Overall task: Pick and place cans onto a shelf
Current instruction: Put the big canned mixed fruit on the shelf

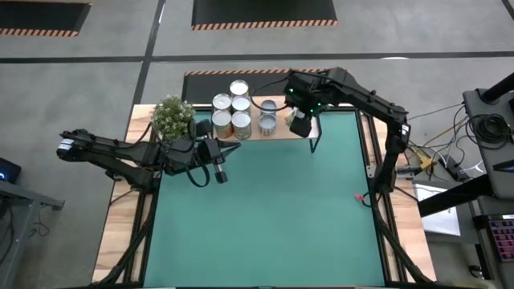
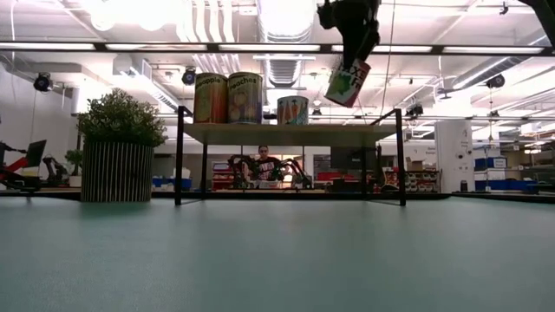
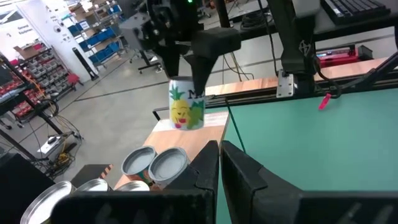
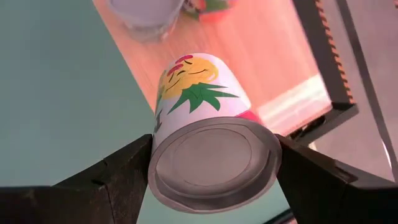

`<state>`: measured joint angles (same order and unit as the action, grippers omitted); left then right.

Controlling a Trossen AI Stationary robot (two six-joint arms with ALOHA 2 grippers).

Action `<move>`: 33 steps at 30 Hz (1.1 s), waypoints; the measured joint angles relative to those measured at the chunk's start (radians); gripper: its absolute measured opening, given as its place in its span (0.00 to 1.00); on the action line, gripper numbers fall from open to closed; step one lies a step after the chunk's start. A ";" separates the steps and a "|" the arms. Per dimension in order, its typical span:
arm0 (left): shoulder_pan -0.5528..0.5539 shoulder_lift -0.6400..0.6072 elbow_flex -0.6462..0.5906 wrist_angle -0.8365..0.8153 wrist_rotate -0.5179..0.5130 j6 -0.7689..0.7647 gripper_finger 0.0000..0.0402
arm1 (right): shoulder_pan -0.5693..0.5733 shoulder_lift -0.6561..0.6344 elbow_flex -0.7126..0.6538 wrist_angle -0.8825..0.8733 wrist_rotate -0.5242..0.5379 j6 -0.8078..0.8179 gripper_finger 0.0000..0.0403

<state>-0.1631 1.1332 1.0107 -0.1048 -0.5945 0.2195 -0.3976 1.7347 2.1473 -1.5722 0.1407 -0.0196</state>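
Above the shelf's (image 2: 290, 133) right end, the right hand (image 2: 353, 54) grips a pineapple-labelled can (image 2: 348, 83) between both fingers, tilted and raised clear of the board. Other cans (image 1: 231, 114) stand grouped on the shelf toward its left and middle, near a potted plant (image 1: 173, 116). Over the green surface (image 1: 273, 209), the left hand (image 1: 218, 163) hovers with fingers nearly together, holding nothing.
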 joint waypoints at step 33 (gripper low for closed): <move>0.000 0.004 0.000 0.007 0.000 -0.004 0.00 | -0.015 -0.006 -0.041 0.013 0.045 -0.057 0.75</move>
<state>-0.1631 1.1374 1.0107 -0.0978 -0.5941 0.2157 -0.4129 1.7291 2.1063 -1.5592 0.1860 -0.0766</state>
